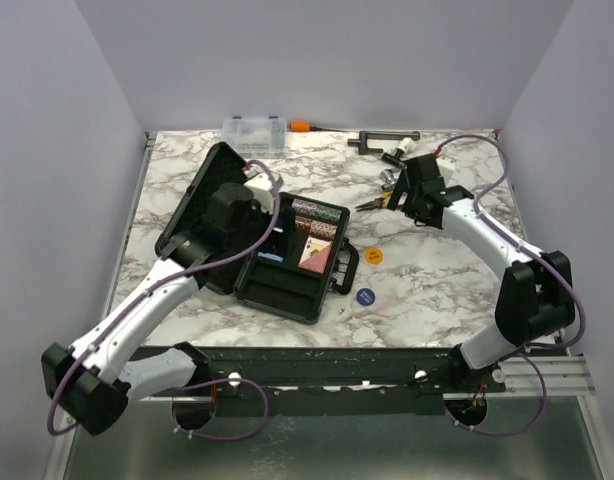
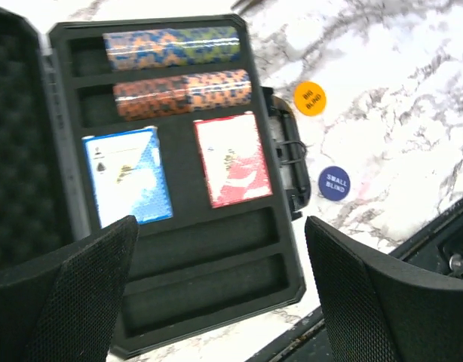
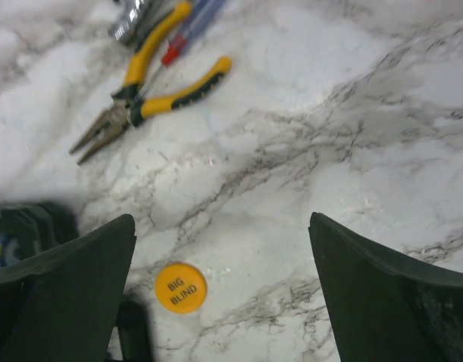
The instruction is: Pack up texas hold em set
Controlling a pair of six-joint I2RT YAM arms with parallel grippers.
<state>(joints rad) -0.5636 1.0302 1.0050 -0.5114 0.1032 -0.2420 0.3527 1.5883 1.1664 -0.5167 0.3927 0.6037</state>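
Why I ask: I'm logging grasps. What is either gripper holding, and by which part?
Nothing. Left gripper open over the case; right gripper open near the orange disc.

The top external camera sits high behind the arm bases and looks down and forward, far enough off to take in the whole marble table [image 1: 437,290] and both arms. The left wrist camera looks steeply down from close through the left gripper [image 2: 220,226] — the open case [image 2: 209,256] fills the view between and ahead of the jaws. The right wrist camera hangs nearer the marble, looking through the right gripper [image 3: 221,219]: the orange disc [image 3: 180,287] lies between the jaws, the yellow-handled pliers [image 3: 141,98] lie ahead. All three views share the orange disc — the top and left wrist views also share the case.
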